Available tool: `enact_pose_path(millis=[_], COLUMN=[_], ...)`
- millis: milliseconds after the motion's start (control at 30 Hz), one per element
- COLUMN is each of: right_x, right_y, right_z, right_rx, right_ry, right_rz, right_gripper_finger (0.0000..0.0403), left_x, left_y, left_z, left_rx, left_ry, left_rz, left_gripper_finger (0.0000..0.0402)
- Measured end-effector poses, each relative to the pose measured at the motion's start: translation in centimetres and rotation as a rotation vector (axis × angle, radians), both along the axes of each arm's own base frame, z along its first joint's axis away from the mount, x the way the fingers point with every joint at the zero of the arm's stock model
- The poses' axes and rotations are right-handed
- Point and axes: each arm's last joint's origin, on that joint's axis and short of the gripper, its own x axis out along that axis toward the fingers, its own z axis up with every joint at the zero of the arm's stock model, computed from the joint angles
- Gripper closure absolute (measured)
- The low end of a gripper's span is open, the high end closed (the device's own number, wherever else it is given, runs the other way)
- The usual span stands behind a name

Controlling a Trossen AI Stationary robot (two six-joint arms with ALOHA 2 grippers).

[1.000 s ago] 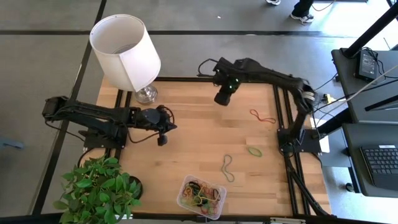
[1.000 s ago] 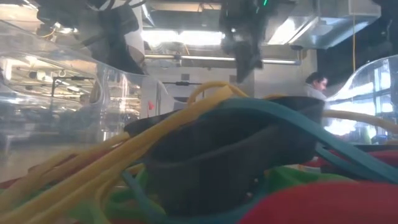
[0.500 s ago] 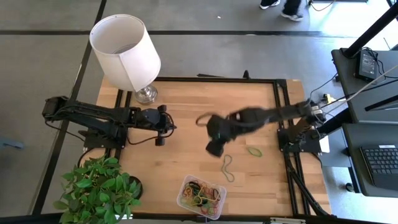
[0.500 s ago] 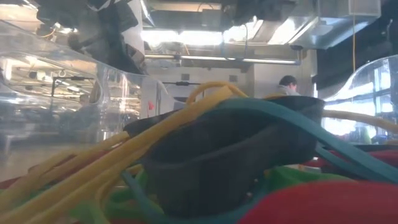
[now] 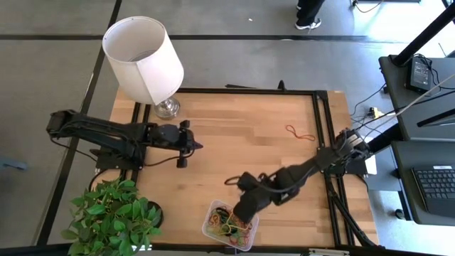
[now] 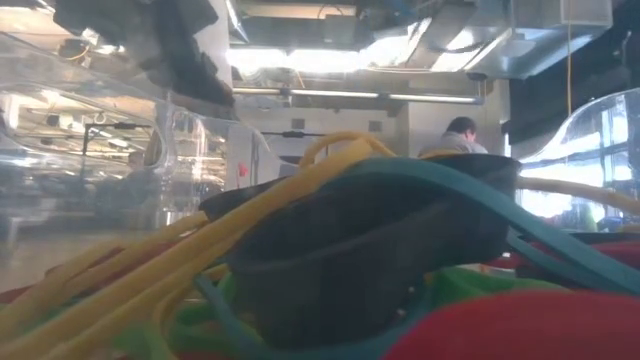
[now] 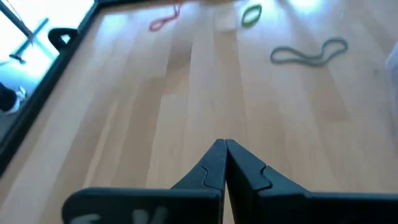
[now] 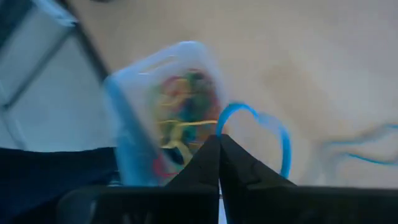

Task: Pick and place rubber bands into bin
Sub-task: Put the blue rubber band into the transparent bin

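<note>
Hovering at bin's (image 5: pixel 229 226) 12 o'clock rim, your right gripper (image 8: pixel 219 140) pinches blue rubber band (image 8: pixel 281 138); left gripper (image 7: pixel 225 147) closed, empty, table's (image 5: pixel 234 135) 9 o'clock.

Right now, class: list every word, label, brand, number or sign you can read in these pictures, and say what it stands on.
None: no readable text shows in any view.
The laptop beside the table shows keys, but their markings are too small to read.
The bin, the rubber bands, the lamp and the plant pot show no label.
</note>
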Motion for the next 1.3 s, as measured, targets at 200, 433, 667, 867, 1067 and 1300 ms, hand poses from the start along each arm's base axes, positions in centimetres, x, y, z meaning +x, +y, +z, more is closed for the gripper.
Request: enact_pose_path(millis=[200,433,667,867,1067,1300], right_x=[1.2,1.7,2.6,3.1,2.8,3.5], right_y=[3.5,5.9,7.1,7.5,6.3,4.8], right_z=[-0.7,-3.9,-9.0,-12.9,-14.0,-14.0], right_rx=[0.096,0.118,0.219,0.187,0.088,0.033], right_ry=[-0.166,-0.105,0.083,0.187,0.283,0.281], right_rz=[0.066,0.081,-0.004,-0.025,0.01,0.09], right_gripper_finger=[0.0403,0.0403,0.0403,0.0403,0.0403,0.0403], left_x=[-0.7,-1.2,-1.3,-1.4,-1.5,-1.5], left_y=[-0.5,-1.1,-1.9,-2.6,-2.9,-3.3], left_z=[1.2,1.8,1.8,1.8,1.8,1.8], left_rx=[-0.026,-0.035,-0.097,-0.109,-0.11,-0.112], left_ry=[-0.073,-0.107,-0.113,-0.111,-0.111,-0.11], left_rz=[-0.011,-0.041,-0.046,-0.074,-0.088,-0.108], left_gripper_finger=[0.04,0.04,0.04,0.0399,0.0399,0.0399])
